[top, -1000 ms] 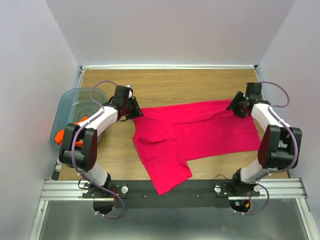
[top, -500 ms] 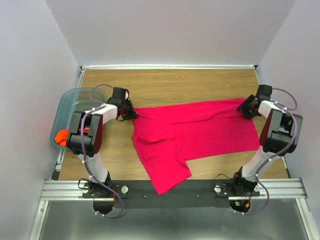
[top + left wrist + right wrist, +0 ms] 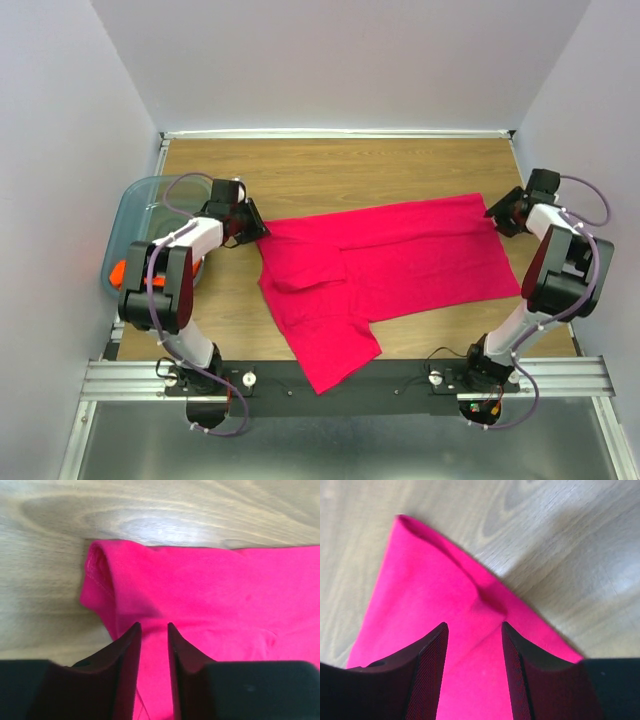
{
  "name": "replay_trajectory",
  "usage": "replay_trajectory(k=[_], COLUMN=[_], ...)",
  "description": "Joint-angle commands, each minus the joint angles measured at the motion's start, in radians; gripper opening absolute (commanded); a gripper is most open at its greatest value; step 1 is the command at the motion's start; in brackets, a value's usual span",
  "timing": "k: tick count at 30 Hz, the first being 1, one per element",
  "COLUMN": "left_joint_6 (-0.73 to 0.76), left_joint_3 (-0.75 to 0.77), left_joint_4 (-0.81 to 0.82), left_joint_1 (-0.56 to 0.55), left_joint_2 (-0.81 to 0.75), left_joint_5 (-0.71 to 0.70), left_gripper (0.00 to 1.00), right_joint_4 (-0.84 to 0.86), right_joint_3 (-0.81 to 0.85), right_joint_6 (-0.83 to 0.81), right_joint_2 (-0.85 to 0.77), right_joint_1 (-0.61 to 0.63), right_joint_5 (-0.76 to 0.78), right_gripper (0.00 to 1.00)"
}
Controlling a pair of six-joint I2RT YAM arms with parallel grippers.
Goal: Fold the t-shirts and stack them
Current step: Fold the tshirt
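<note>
The magenta t-shirt (image 3: 390, 260) is spread across the middle of the wooden surface (image 3: 350, 165), reaching from left of centre almost to the right edge; one lobe of it is draped over the near edge. It is not yet folded, and loose creases are seen near its left end. The orange t-shirt (image 3: 118, 272) is bunched in the translucent bin (image 3: 135, 200) at the left edge, well apart from the magenta one.

The left claw (image 3: 254, 230) is set at the shirt's left end, just beside a curled hem; its jaws are narrow, with pink cloth showing in the slit, but it cannot be told whether that cloth is pinched or only lain upon. The right claw (image 3: 499, 212) is placed at the shirt's far right corner; its jaws stand moderately apart, and a ridge of cloth is drawn up into the gap, but the corner is judged not yet to be held.

The step in hand is judged to be the stretching flat of the magenta t-shirt before any fold is made. For the next move, firm grips at both ends would be needed; the draped lobe would have to be brought onto the surface, and the creases drawn out, before a fold is begun.
</note>
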Motion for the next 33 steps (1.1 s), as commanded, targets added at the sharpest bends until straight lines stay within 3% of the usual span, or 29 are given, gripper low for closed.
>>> replay_trajectory(k=[1,6,8,13,15,33], left_joint_6=[0.020,0.022,0.021,0.014,0.008,-0.001], left_joint_3=[0.030,0.021,0.007,-0.045,-0.067,-0.120], left_joint_4=[-0.030,-0.047,-0.046,-0.026,-0.010,0.059], left_joint_1=[0.008,0.006,0.008,0.008,0.008,0.008], left_joint_2=[-0.097,-0.147,-0.154,-0.153,-0.153,-0.119], left_joint_5=[-0.009,-0.013,-0.029,-0.066,-0.070,-0.023], left_gripper=[0.41,0.53,0.58,0.56,0.50,0.50], right_joint_4=[0.011,-0.015,-0.016,-0.015,-0.010,0.004], right_joint_3=[-0.029,-0.043,-0.055,-0.046,-0.029,0.009], right_joint_6=[-0.022,-0.011,0.000,0.004,0.003,-0.016], right_joint_2=[-0.105,-0.079,-0.066,-0.007,0.007,0.046], right_joint_1=[-0.009,-0.009,-0.009,-0.009,-0.009,-0.009], right_joint_5=[0.023,-0.012,-0.009,0.010,0.004,0.007], right_gripper=[0.56,0.54,0.49,0.43,0.42,0.38])
